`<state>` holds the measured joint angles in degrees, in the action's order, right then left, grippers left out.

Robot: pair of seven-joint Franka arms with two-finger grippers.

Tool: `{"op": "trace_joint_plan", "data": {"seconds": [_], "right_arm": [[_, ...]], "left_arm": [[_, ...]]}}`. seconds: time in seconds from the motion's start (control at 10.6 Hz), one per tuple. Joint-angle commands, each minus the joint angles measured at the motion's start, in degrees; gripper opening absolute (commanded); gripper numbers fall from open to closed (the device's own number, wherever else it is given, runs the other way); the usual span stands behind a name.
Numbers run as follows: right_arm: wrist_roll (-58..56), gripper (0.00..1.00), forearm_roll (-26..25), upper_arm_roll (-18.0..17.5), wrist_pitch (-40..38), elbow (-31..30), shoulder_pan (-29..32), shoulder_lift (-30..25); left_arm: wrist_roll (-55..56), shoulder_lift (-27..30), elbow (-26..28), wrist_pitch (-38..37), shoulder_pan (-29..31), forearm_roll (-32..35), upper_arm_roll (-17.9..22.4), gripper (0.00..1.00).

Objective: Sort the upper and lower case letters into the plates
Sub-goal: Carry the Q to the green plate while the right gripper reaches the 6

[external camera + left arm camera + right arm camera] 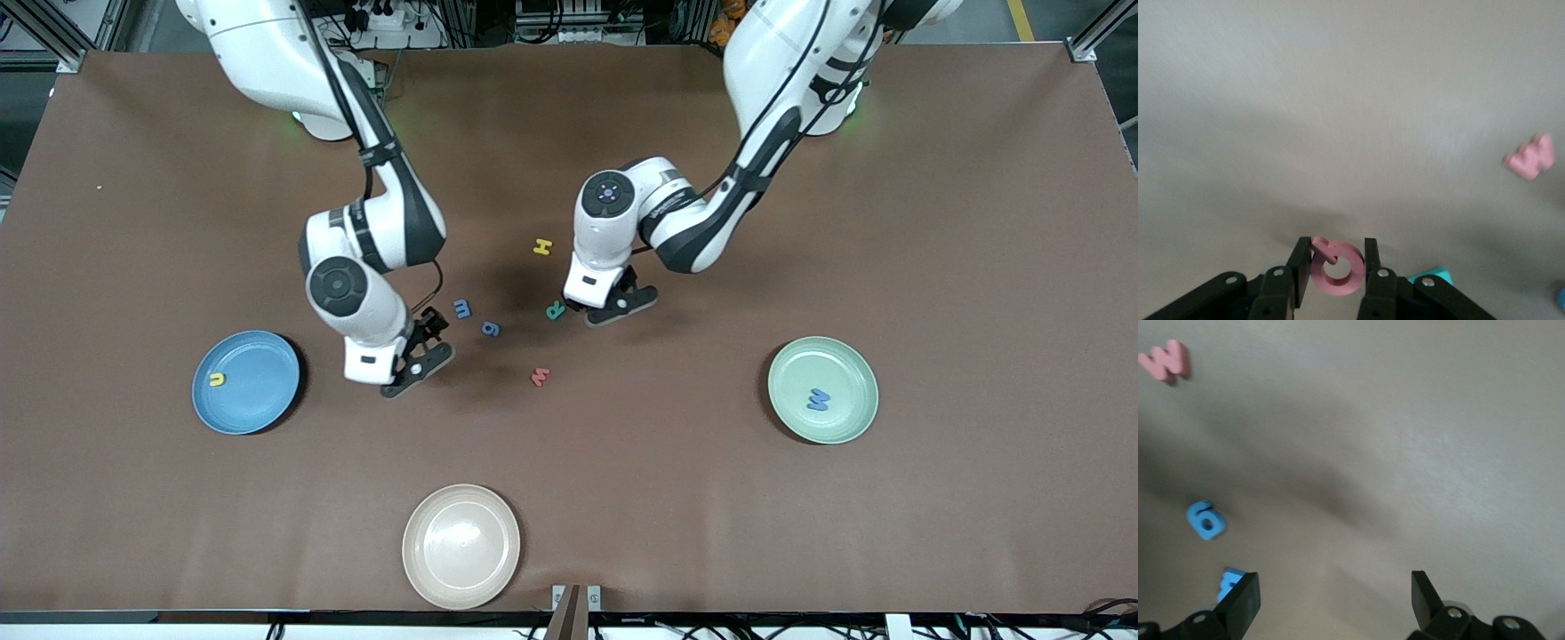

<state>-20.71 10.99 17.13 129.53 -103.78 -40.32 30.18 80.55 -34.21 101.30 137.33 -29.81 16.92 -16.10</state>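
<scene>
Brown matte table [933,222] carried three round plates: a light blue plate [258,404] toward the right arm's end held the yellow u [217,380] near its rim; a pale mint green plate [845,369] toward the left arm's end held the blue W [819,399] near its centre; a beige cream plate [461,546], nearest the front camera, held nothing. Loose letters lay in the middle of the table: yellow H [542,246] farthest from the front camera, blue m [462,308] and blue g [491,329] side by side, teal R [555,310] just beside the left gripper [620,302], and red w [540,377] nearer the camera than the others. Left gripper sat low over the table next to the R, its fingers [1299,267] pinched on the red Q [1337,268], which lay flat between the pads in the left wrist view; whether the Q touched the table could not be told. Right gripper [425,351] was over bare table between the blue plate and the m, fingers [1241,597] spread wide with nothing between them; the right wrist view showed the g, an edge of the m and the w lying apart on the surface
</scene>
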Motion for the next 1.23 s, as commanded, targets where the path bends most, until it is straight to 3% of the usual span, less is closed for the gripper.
{"op": "trace_joint_plan", "data": {"seconds": [0.0,0.57,0.94,1.13], "right_arm": [[-1.3,1.00,1.4,0.4,0.9,-0.3,-2.9,-0.1],[-11.3,1.00,1.5,0.0,6.7,-0.5,-6.8,3.6],[-10.9,1.00,1.6,-0.2,13.0,-0.6,-10.1,8.2],[-10.7,1.00,1.6,-0.9,13.0,-1.0,-10.1,8.3]], "left_arm": [[-1.9,5.3,1.5,-3.4,4.4,1.9,-0.5,0.00],[-22.3,10.0,3.7,-8.6,19.5,0.8,-0.9,0.00],[-36.1,8.6,3.6,-10.4,31.5,0.9,-0.8,0.00],[-39.6,6.9,2.8,-10.3,34.2,0.9,-0.7,0.00]]}}
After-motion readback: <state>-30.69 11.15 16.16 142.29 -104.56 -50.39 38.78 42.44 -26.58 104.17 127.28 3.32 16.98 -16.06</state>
